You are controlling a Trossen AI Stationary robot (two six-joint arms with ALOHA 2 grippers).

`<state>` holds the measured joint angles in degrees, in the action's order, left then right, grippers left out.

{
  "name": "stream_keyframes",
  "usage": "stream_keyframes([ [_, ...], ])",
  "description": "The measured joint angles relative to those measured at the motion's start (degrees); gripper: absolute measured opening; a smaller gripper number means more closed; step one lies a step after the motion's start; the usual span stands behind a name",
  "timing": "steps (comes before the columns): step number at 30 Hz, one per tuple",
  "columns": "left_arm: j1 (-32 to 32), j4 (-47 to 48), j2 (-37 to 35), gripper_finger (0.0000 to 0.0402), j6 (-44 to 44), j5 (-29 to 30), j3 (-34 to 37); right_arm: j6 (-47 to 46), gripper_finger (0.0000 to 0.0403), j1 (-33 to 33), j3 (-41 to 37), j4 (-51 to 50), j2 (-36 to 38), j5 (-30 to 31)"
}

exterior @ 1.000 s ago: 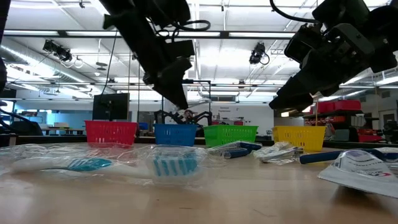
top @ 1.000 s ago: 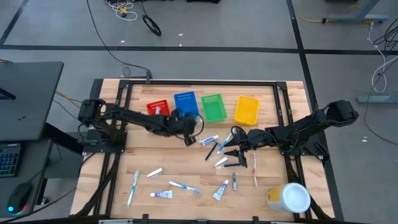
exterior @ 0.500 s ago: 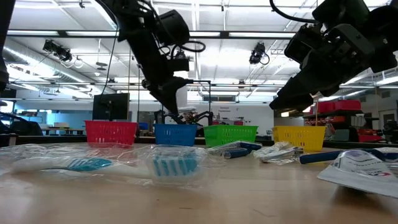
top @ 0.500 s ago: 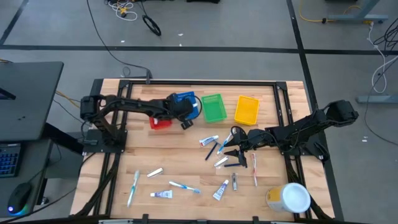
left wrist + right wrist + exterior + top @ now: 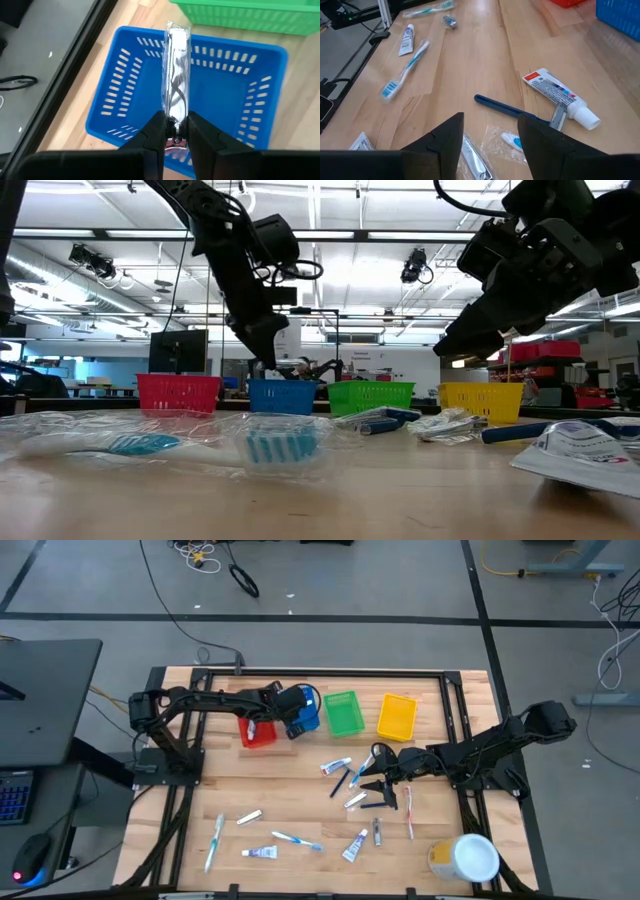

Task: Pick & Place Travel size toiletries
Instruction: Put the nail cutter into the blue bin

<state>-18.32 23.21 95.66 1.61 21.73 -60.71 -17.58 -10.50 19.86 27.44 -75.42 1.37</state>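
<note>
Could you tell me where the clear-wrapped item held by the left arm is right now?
In the left wrist view the wrapped item sits pinched in the left tool above the blue bin, between the red bin and green bin.

Grey concrete floor (image 5: 400, 580) all around, crossed by dark tape lines, with loose cables (image 5: 195, 552) lying near the top edge. Black desk (image 5: 45, 690) off to the side, keyboard (image 5: 12, 802) and mouse (image 5: 35, 855) below it. Wooden plank surface (image 5: 300, 810) in a black metal frame. From table height: big open workshop, long ceiling strip lights (image 5: 350, 235), bright and white, a dark monitor (image 5: 178, 350), red shelving (image 5: 545, 350) far back.
</note>
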Motion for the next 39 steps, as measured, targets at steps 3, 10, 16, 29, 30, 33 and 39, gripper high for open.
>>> stream_keyframes([
  [3,-1.5,0.0,0.0,0.0063,0.7,-0.8,0.0,0.0,0.0197,0.0,0.0,0.0,0.0,0.0],
  [10,-4.1,-0.8,0.0,0.0063,9.9,-5.2,0.0,0.0,0.0197,0.0,0.0,0.0,0.0,0.0],
  [16,-4.0,-2.2,0.0,0.0063,14.2,-6.5,0.0,0.0,0.0197,0.0,0.0,0.7,0.0,0.0],
  [29,-2.6,-4.1,0.0,0.0064,19.1,-3.5,3.9,0.0,0.0197,0.0,0.0,2.4,0.0,0.0],
  [30,-2.3,-4.3,0.0,0.0064,19.1,-2.6,4.3,0.0,0.0197,0.0,0.0,2.4,0.0,0.0],
  [33,-2.1,-5.2,0.1,0.0064,18.8,-2.1,4.7,0.0,0.0197,0.0,0.0,2.4,0.0,0.0],
  [39,-2.2,-8.3,0.1,0.0064,18.9,-2.3,4.8,1.1,0.0197,0.0,0.0,2.4,0.0,0.0],
])
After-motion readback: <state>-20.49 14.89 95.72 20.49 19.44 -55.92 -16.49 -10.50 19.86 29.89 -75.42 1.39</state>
